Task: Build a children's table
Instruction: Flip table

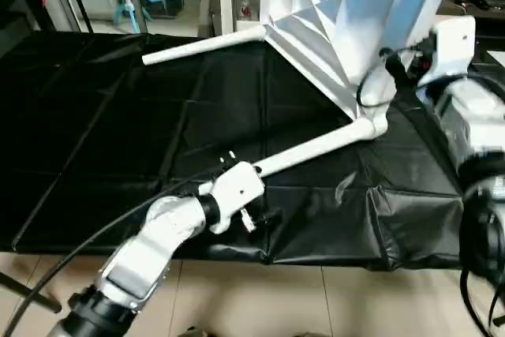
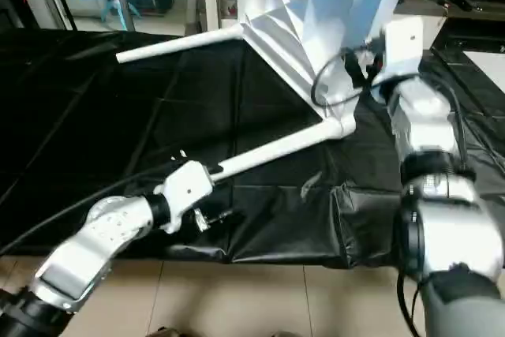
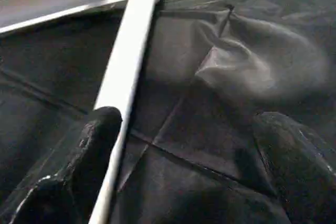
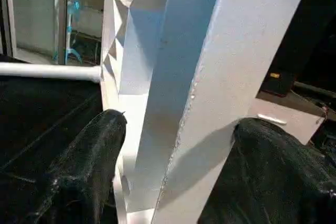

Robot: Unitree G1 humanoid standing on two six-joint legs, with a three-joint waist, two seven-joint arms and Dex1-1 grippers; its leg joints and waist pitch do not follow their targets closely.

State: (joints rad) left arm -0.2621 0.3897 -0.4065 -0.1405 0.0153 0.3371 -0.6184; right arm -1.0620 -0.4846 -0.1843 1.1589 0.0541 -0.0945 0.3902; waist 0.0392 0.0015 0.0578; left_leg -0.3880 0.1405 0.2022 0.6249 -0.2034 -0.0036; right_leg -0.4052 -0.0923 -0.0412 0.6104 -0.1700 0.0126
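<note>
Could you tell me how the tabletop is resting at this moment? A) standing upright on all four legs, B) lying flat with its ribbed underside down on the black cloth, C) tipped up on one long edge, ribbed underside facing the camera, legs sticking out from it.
C: the tabletop stands tilted on its lower edge on the black cloth, ribs showing, with a leg running out from its near corner socket.

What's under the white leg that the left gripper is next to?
Under the leg lies the black cloth, creased and rumpled. The left gripper is open, one finger beside the leg. What the cloth covers stays hidden.
</note>
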